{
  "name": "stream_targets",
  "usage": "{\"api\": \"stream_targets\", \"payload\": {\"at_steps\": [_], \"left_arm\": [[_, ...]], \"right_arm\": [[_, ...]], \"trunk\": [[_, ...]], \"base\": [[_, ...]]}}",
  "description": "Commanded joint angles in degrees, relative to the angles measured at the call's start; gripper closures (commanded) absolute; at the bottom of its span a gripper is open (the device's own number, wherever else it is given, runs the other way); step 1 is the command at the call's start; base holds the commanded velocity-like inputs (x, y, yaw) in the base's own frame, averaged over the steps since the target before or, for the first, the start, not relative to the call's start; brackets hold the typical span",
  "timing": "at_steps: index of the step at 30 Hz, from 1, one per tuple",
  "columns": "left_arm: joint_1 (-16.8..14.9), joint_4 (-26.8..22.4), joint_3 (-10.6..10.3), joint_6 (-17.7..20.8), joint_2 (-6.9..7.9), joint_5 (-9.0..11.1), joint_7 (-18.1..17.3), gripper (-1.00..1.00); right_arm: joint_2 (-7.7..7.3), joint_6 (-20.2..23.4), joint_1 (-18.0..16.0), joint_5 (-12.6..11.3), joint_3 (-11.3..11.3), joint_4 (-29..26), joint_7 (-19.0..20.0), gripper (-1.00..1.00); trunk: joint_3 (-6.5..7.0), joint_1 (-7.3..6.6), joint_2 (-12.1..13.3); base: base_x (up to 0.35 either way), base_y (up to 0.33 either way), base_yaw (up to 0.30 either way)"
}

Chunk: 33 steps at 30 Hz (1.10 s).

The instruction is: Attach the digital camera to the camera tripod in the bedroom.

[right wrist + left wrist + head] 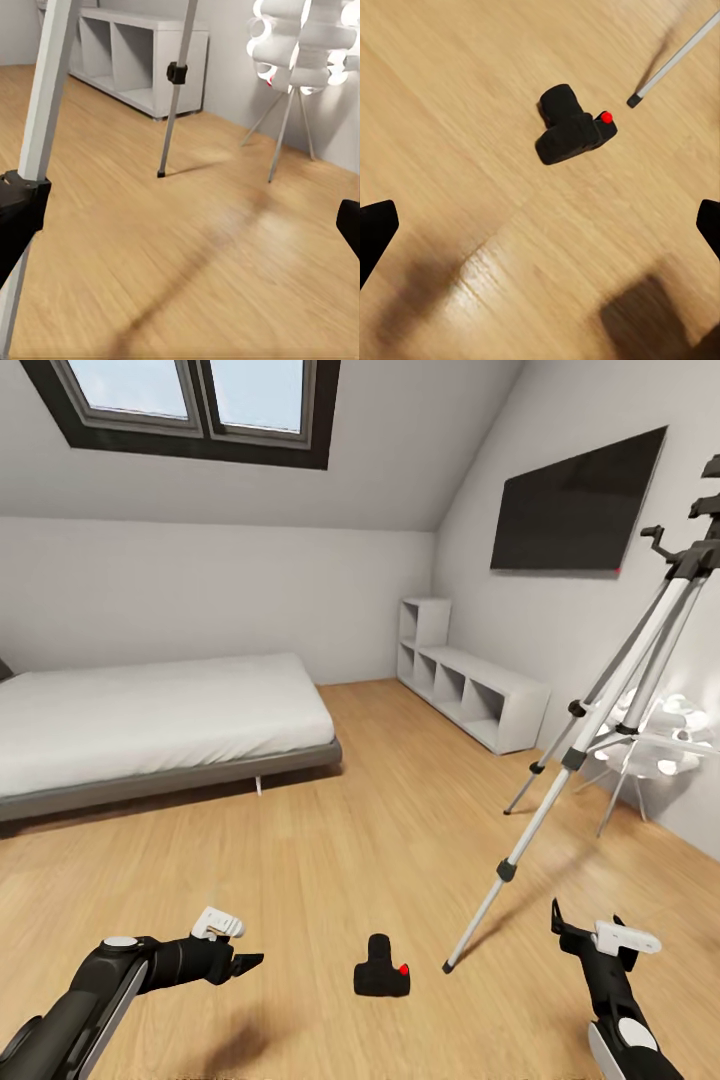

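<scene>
Two arms are seen in the head view, both clad in glossy black casing with rounded, tube-like segments. On the left arm (110, 980), a pale grey circular cap is set into the joint, and a light grey panel is run along the lower link. A white angular bracket is mounted above the wrist, just behind the left tool (245, 963), whose fingers are black and tapered to points. The right arm (625, 1025) is finished alike: black shell, grey round cap, white bracket beside the right tool (565, 930). In the wrist views, the fingertips (375, 232) are shown as plain matte black shapes.
</scene>
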Motion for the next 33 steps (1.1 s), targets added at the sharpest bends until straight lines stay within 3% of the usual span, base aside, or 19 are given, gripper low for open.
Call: {"api": "stream_targets", "payload": {"at_steps": [1, 9, 15, 22, 33], "left_arm": [[0.0, 0.0, 0.0, 0.4, 0.04, 0.0, -0.1, -1.0], [0.0, -0.1, -0.1, 0.3, 0.0, 0.0, -0.1, -1.0], [0.0, -0.2, -0.2, 0.3, -0.01, 0.0, -0.1, -1.0], [0.0, -0.2, -0.2, 0.3, -0.01, 0.0, -0.1, -1.0], [-0.1, -0.3, -0.1, 0.6, -0.09, 0.0, 0.0, -1.0]], "right_arm": [[-0.06, -0.1, 0.0, -0.6, 0.1, 0.0, 0.1, -1.0], [-1.08, 2.4, -0.5, -0.6, 0.1, 0.1, 0.1, -1.0], [-2.31, 8.2, -2.1, -0.6, 0.1, 0.0, 0.4, -1.0], [-2.75, 13.3, -3.8, -0.6, 0.1, 0.0, 0.5, -1.0], [-2.89, 15.3, -4.7, -0.6, 0.1, -0.1, 0.6, -1.0]], "trunk": [[-0.24, 0.21, -0.4], [-1.8, 1.39, -2.5], [-3.13, 1.54, -2.6], [-4.68, 1.72, -2.7], [-7.12, 2.01, -2.8]], "base": [[0.0, 0.0, 0.0], [0.0, 0.0, 0.0], [0.0, 0.0, 0.0], [0.0, 0.0, 0.0], [0.0, 0.0, 0.0]]}}
